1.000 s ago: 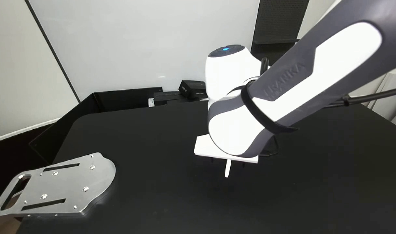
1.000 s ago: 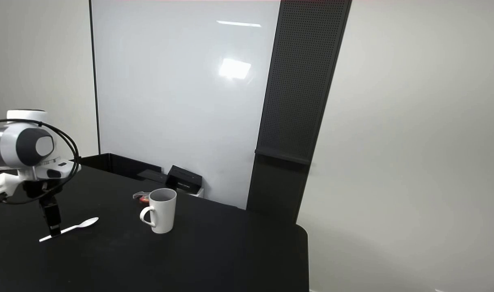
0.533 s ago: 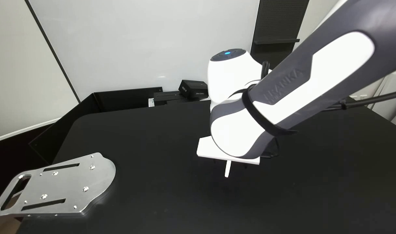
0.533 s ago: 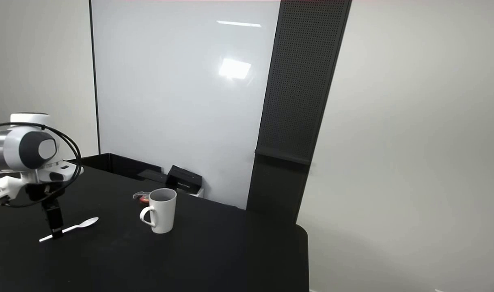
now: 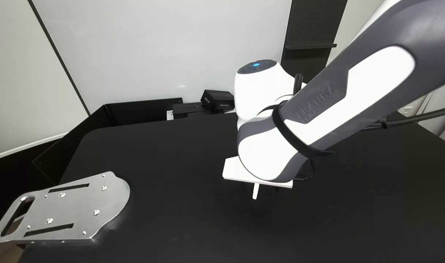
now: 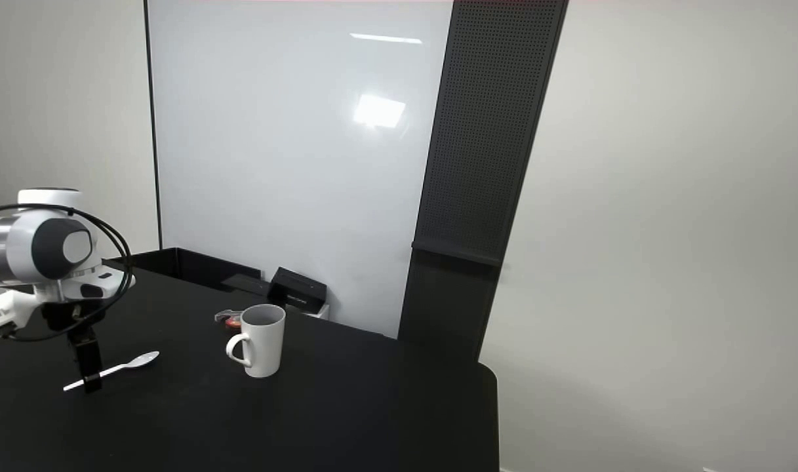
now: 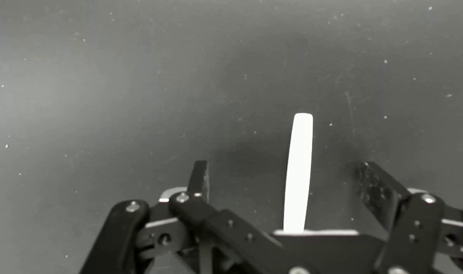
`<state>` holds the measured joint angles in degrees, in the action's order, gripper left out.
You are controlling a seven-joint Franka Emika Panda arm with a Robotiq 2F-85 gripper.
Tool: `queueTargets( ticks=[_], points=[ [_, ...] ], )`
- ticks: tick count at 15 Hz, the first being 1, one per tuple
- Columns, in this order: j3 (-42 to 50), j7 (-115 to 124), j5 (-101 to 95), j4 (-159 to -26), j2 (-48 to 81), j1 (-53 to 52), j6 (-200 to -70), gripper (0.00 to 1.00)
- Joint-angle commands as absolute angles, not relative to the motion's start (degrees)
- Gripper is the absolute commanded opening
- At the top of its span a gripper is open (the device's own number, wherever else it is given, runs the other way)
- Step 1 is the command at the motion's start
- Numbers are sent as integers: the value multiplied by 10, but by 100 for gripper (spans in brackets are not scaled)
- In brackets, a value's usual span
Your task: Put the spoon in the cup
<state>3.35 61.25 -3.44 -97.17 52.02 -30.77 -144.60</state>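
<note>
the cup (image 6: 264, 347), a white cylinder with a side handle, stands upright on the black desk (image 6: 385, 419) in an exterior view; a grey inner wall shows below its rim, the floor inside being hidden. just behind it, partly covered by it, is a small red and clear object (image 6: 233, 320). the spoon (image 7: 299, 173) lies on the desk, outside the cup and apart from it, bowl end nearer it. in the wrist view the end effector (image 7: 286, 171) has its fingers apart, one on each side of the spoon's handle, with a gap at both. in both exterior views a black box (image 5: 218, 100) sits near the desk's far edge, close to an open-topped trough (image 5: 145, 109).
</note>
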Motion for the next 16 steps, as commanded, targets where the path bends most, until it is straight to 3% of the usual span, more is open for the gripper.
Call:
queueTargets(
  ticks=[1, 12, 16],
  points=[
    [28, 616, -37, -959, 530, -301, -1449, 74],
    [26, 612, -34, -947, 534, -298, -1442, 0],
    [24, 602, -29, -930, 529, -282, -1409, 5]
  ],
)
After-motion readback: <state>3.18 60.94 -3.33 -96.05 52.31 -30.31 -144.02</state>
